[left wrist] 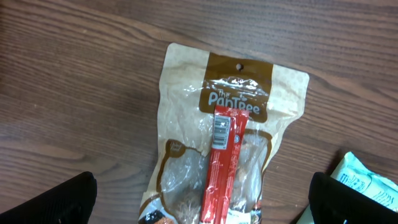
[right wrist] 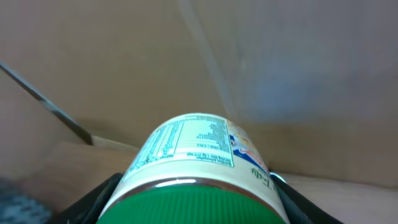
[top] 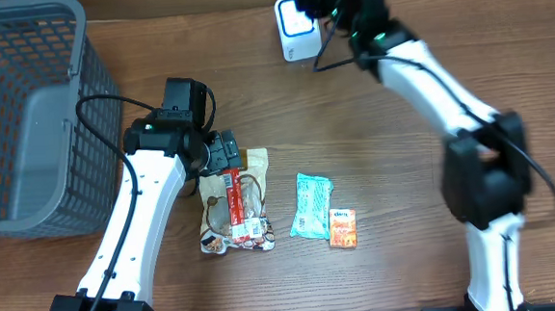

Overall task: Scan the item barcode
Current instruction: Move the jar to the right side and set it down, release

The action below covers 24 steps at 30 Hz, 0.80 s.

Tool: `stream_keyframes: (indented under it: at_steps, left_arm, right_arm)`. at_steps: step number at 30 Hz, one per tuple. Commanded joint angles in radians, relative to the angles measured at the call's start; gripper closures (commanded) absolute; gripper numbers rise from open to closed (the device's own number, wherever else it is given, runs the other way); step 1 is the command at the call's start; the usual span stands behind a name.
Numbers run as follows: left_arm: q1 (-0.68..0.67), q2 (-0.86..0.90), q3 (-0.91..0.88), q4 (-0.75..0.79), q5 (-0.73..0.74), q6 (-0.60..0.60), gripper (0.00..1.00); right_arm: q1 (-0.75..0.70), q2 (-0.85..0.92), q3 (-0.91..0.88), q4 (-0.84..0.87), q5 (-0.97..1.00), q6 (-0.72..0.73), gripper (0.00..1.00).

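Note:
My right gripper (right wrist: 196, 208) is shut on a white jar (right wrist: 193, 146) with a green lid (right wrist: 193, 202); its black fingers (right wrist: 93, 202) press on both sides. The printed label faces up in the right wrist view. Overhead, the right gripper (top: 318, 1) hovers at the far edge beside a white scanner box (top: 294, 27), and the arm hides the jar. My left gripper (top: 225, 161) stands wide open above a brown snack bag (left wrist: 186, 118) with a red stick pack (left wrist: 222, 162) lying on it, touching neither.
A grey mesh basket (top: 24, 113) fills the far left. A teal packet (top: 311, 205) and a small orange packet (top: 342, 227) lie right of the brown bag (top: 225, 217). The teal packet's corner (left wrist: 367, 180) shows beside the left gripper's right finger.

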Motion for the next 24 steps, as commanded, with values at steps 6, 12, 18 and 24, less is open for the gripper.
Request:
stream_keyframes:
  at_steps: [6, 12, 18, 24]
  left_arm:
    - [-0.001, 0.003, 0.014, 0.001, 0.005, -0.011, 0.0]
    - [-0.001, 0.003, 0.014, 0.001, 0.005, -0.011, 0.0]
    - [-0.001, 0.003, 0.014, 0.001, 0.005, -0.011, 0.0]
    - [-0.001, 0.003, 0.014, 0.001, 0.005, -0.011, 0.0]
  right_arm:
    - [-0.149, -0.325, 0.022, -0.679, -0.003, 0.082, 0.96]
    - [-0.287, -0.33, 0.004, -1.19, 0.001, 0.08, 0.96]
    - [-0.389, -0.328, -0.161, -1.308, 0.076, 0.082, 0.96]
    - [-0.448, -0.328, -0.366, -1.202, 0.077, 0.082, 0.96]
